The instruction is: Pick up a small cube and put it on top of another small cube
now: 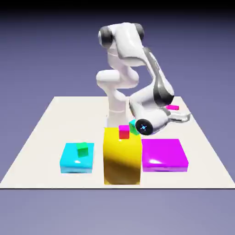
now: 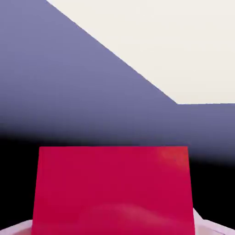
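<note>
A white robot arm bends low over a pale counter (image 1: pixel 50 119). Its claw (image 1: pixel 180 114) points sideways toward the exterior view's right, clamped tight on the small cube (image 1: pixel 173 108), a magenta-pink speck showing between the fingers, lifted clear of the counter. In the hand view that same cube fills the lower half of the picture as a broad pinkish-red face, hiding the fingertips; beyond it lie only the backdrop and a slanting corner of the counter.

Three big blocks sit in a row toward the front: a low cyan block (image 1: pixel 73 160) at the exterior view's left, a tall yellow block (image 1: pixel 121 160) in the middle, and a low magenta slab (image 1: pixel 164 156) at the right. A tiny green cube (image 1: pixel 82 150) rests on the cyan block. A tiny red cube (image 1: pixel 124 132) sits on top of the yellow block, and something small and green (image 1: pixel 133 127) peeks out just beside it, partly hidden by the wrist — what it is cannot be told.

The risks from here, as a judgement: the hand is rolled on its side, so the cube must be turned level before it is lowered, or it may land on an edge and tumble. The target cubes are tiny and perched high on blocks — a slightly off-centre release, or a nudge from the bulky wrist, could knock one off its perch.
</note>
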